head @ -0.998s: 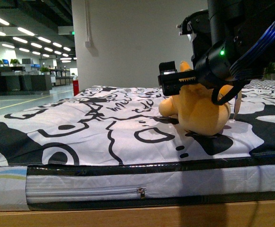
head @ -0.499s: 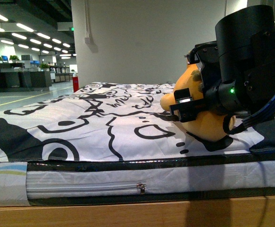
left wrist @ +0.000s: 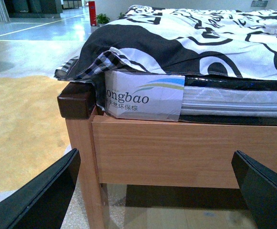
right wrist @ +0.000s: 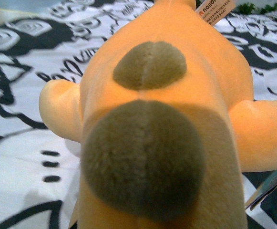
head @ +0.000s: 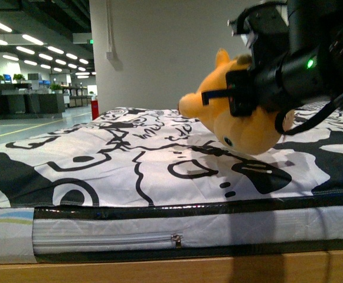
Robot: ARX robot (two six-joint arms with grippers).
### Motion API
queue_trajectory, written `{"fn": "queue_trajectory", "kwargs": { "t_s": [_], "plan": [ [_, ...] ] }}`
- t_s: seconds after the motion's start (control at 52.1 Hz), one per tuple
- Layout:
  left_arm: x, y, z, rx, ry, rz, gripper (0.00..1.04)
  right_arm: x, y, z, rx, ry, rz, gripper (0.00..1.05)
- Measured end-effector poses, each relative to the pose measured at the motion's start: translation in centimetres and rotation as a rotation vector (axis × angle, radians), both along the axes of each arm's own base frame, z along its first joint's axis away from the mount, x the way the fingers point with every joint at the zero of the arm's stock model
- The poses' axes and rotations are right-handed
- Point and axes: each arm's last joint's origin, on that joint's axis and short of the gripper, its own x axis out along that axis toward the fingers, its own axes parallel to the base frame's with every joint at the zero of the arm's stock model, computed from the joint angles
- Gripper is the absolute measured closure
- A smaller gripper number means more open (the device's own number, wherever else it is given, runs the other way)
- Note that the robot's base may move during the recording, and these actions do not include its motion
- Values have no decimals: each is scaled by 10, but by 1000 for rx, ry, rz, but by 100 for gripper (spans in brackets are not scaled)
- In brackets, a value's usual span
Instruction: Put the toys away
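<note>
There is a big bed (head: 130, 159) with a black and white cover, and it fills most of the room in front of me. Its wooden frame (left wrist: 176, 152) runs under the mattress.

Over the right part of the bed, near the front edge, the robot's right arm (head: 313, 53) reaches across. It carries the plush toy (head: 242, 118). The toy is orange-yellow and soft. It looks lifted just off the cover, tipped over, with its head hanging down and one paw sticking out. I think it is held up like this so it can be carried off to where toys go.

The right end effector (head: 237, 94) is closed around the toy's middle and squeezes the soft body, so the toy does not drop. Up close, the toy's brown patches fill that arm's camera.

The left end effector (left wrist: 156, 155) hangs low by the bed's corner. Its fingers are spread wide and hold nothing. It seems to wait out of the way.

A small paper tag (right wrist: 215, 7) sticks out of the toy.
</note>
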Motion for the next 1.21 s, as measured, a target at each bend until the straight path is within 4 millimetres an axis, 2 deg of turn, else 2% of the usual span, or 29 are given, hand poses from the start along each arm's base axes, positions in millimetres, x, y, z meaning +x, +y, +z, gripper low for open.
{"fn": "queue_trajectory", "kwargs": {
  "t_s": [0.077, 0.154, 0.211, 0.384, 0.557, 0.71, 0.845, 1.017, 1.209],
  "plan": [
    [0, 0, 0, 0, 0, 0, 6, -22, -16, 29, 50, -65, 31, 94],
    [0, 0, 0, 0, 0, 0, 6, -44, -33, 46, 82, -110, 53, 95],
    [0, 0, 0, 0, 0, 0, 6, -76, -54, 58, 114, -149, 89, 95],
    [0, 0, 0, 0, 0, 0, 6, -126, -87, 53, 145, -159, 152, 96],
    [0, 0, 0, 0, 0, 0, 6, -177, -112, 28, 165, -152, 239, 96],
    [0, 0, 0, 0, 0, 0, 6, -215, -124, 0, 167, -171, 242, 96],
    [0, 0, 0, 0, 0, 0, 6, -249, -124, -51, 205, -146, 225, 96],
    [0, 0, 0, 0, 0, 0, 6, -270, -113, -101, 251, -93, 222, 96],
    [0, 0, 0, 0, 0, 0, 6, -272, -105, -131, 221, -122, 189, 96]
  ]
}}
